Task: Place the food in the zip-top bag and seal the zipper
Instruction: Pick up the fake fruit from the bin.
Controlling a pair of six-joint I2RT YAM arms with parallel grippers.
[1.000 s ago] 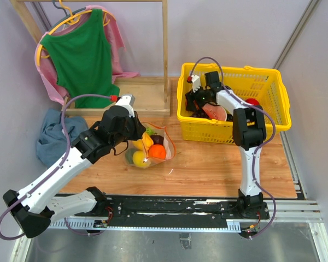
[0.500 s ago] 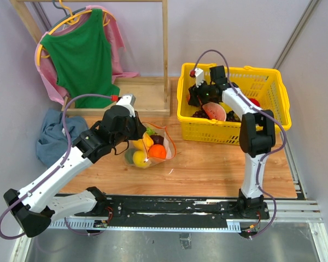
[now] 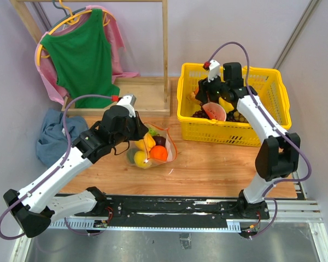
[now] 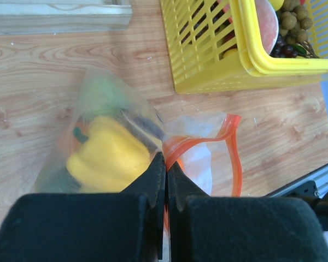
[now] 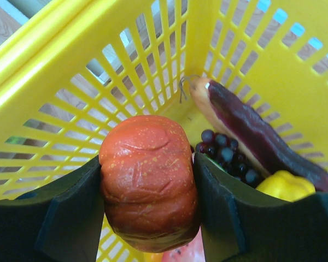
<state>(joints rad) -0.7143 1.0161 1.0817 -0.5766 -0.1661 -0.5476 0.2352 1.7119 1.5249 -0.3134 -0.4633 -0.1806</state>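
Right wrist view: a glossy orange-red ridged toy pumpkin [image 5: 149,183] is clamped between the black fingers of my right gripper [image 5: 149,188], inside a yellow plastic lattice basket [image 5: 54,65]. Left wrist view: my left gripper [image 4: 165,177], jaws pressed together, pinches the orange-red zipper strip [image 4: 236,164] of a clear crinkly zip-top bag [image 4: 106,109], which lies on the wooden table [image 4: 44,54] near the basket. I judge the pumpkin must clear the basket rim before crossing to the bag's mouth.
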